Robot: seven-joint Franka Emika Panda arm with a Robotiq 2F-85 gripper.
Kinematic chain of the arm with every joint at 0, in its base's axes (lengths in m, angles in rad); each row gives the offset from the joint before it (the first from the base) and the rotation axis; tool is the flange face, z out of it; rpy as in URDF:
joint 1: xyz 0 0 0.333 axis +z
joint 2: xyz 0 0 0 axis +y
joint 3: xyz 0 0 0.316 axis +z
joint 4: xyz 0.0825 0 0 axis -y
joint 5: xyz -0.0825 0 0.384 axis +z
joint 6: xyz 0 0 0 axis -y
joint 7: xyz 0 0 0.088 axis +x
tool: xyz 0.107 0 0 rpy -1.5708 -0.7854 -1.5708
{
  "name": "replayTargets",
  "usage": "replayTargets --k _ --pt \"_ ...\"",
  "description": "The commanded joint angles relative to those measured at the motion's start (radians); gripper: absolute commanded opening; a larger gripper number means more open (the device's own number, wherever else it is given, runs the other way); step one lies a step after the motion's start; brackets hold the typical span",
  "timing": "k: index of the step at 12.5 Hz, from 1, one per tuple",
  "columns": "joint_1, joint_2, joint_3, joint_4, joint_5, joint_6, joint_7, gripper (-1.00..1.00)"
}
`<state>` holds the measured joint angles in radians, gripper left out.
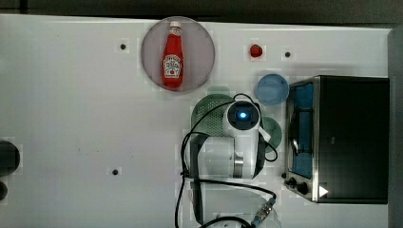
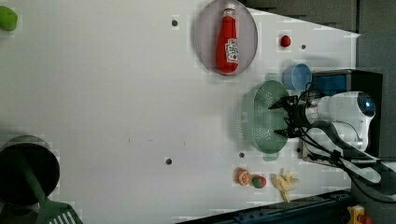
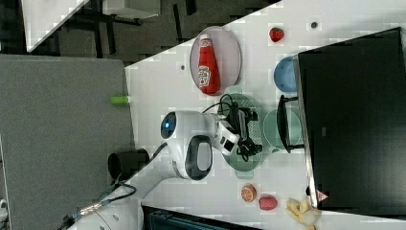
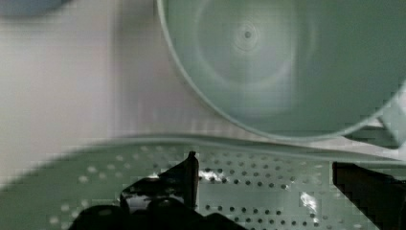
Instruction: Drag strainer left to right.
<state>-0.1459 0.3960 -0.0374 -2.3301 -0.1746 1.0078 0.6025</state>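
strainer (image 1: 205, 114) pt. hidden under arm

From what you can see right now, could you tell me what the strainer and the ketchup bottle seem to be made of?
The strainer: probably plastic, matte pale green, moulded with rows of small holes. The ketchup bottle: likely glossy red plastic, with a white cap and a printed label.

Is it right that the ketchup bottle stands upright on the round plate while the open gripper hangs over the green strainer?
Not quite: the ketchup bottle lies flat on the round plate, as the top view shows. The open gripper does hang over the green strainer.
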Motion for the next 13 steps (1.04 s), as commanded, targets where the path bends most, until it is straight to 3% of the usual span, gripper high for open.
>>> replayTargets --k 1,6,8,10,13 --pt "0.002 -0.166 0.081 0.006 0.011 -0.067 -0.134 1.0" --pt "0.003 -0.415 0.13 0.168 0.026 -0.542 -0.222 1.0" --pt "0.002 -0.49 0.118 0.259 0.114 -0.735 -0.367 1.0" --pt "0.002 -0.549 0.1 0.331 0.182 -0.837 -0.498 1.0" --pt "0.003 -0.632 0.099 0.393 0.181 -0.936 -0.586 1.0"
